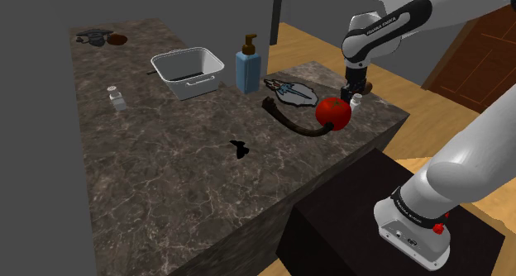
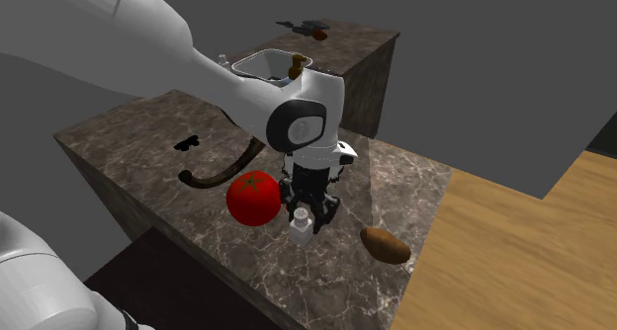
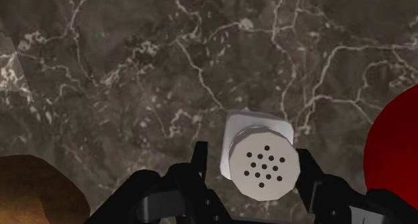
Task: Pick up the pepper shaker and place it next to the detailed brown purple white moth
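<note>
Grey walls and a wooden floor surround the dark veined marble desk (image 1: 165,175). Near its edge closest to the arm's stand, the small white pepper shaker with a perforated round cap (image 3: 260,159) stands upright. The black pincer (image 3: 252,161) is lowered over it, its fingers spread narrowly and flanking the shaker on either side without visibly clasping it. A glossy red tomato (image 2: 252,198) sits just beside the shaker, and a brown potato (image 2: 386,245) lies near on the other side. Further in, the brown, purple and white moth (image 1: 289,90) lies flat beside a blue soap dispenser (image 1: 248,68), with a white tub (image 1: 188,72) beyond.
</note>
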